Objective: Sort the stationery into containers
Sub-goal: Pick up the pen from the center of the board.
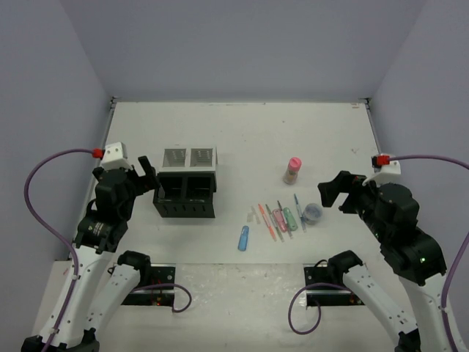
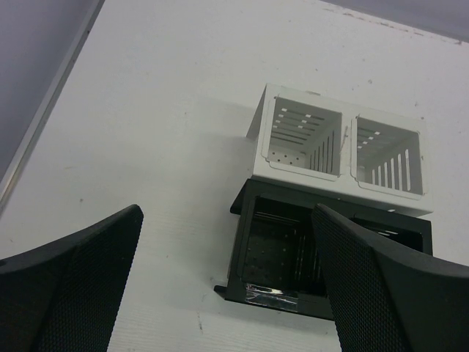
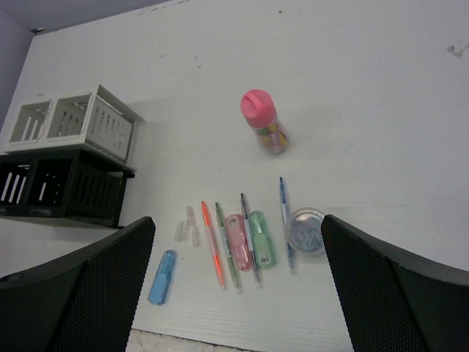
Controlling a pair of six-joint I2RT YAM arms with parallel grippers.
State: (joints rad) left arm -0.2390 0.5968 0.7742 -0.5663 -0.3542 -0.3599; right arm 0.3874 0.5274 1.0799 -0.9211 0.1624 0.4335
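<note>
Orange pen [image 3: 212,246] right of the organiser [image 1: 185,208]: straddle it crosswise with the right gripper [image 1: 333,192], gaping empty like the left gripper [image 1: 144,174].

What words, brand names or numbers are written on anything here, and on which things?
No text can be read in any view.
Pink-capped bottle: colourful body, any print too blurred to read.
Pens: any markings too small to read.
Round tub: no label shows.
Desk organiser: no lettering shows on its walls.
</note>
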